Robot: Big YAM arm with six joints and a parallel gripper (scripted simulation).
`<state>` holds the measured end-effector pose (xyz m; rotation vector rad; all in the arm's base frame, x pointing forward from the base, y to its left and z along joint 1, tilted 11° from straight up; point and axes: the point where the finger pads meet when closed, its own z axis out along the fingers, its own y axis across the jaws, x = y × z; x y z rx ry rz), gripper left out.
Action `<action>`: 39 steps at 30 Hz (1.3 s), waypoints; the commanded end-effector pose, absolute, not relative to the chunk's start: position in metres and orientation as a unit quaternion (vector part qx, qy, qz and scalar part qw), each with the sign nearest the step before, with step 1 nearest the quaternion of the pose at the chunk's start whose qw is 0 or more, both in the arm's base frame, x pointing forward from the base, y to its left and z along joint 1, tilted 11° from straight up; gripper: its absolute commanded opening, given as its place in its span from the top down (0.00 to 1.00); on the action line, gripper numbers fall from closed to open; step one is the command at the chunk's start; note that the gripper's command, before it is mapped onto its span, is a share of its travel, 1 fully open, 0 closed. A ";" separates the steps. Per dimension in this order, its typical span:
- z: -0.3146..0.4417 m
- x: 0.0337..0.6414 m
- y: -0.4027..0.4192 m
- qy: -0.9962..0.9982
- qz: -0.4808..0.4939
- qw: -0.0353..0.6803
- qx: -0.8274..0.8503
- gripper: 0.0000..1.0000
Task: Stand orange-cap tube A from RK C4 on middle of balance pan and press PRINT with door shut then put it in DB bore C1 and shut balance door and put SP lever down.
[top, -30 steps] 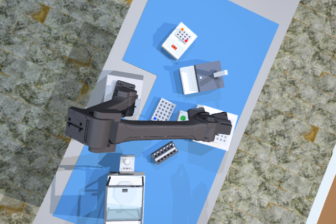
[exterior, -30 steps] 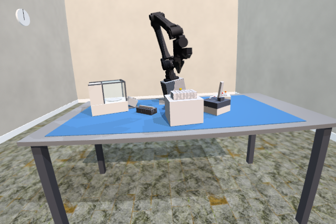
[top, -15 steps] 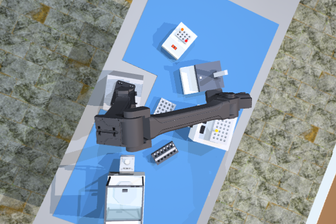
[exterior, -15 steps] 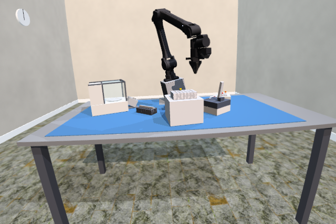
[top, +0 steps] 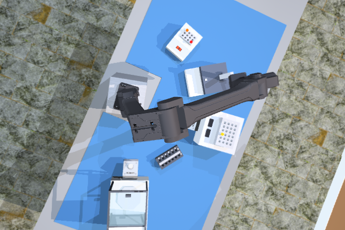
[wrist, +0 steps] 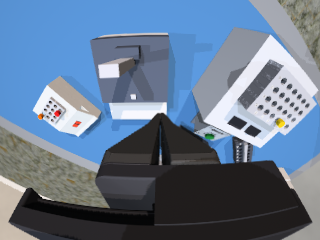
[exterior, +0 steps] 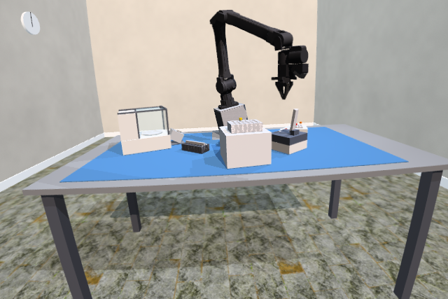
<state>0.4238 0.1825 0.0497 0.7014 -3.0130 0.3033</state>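
Air surrounds the tool point(exterior: 283, 97) point(wrist: 160, 118), but the raised lever point(top: 225, 75) point(exterior: 294, 120) point(wrist: 116, 68) obstructs lower passage.

A gray table point(top: 295, 3) point(exterior: 231, 184) serves as the surface, with a blue mat point(top: 245, 27) point(exterior: 344, 150) point(wrist: 190, 55) over its top. Directly on the mat stand the dry block point(top: 184, 50) point(exterior: 303, 129) point(wrist: 67, 116), spectrophotometer point(top: 211, 72) point(exterior: 289, 144) point(wrist: 152, 75), mixer point(top: 201, 135) point(exterior: 246, 149) point(wrist: 225, 107) and balance point(top: 128, 208) point(exterior: 146, 145) — well apart, the mixer near the mat's edge — plus the dark magnet block point(top: 168, 157) point(exterior: 195, 146) point(wrist: 243, 151), between mixer and balance.

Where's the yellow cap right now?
In the top view, the yellow cap sits right of centre, among the holes of the large white station, beside its two dark windows.
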 end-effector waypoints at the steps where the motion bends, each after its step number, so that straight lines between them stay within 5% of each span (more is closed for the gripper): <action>1: 0.062 0.456 0.224 -0.972 0.091 -0.006 0.218 1.00; 13: 0.046 0.492 0.297 -0.969 0.090 -0.005 0.228 1.00; 39: 0.049 0.478 0.273 -0.970 0.090 -0.007 0.224 1.00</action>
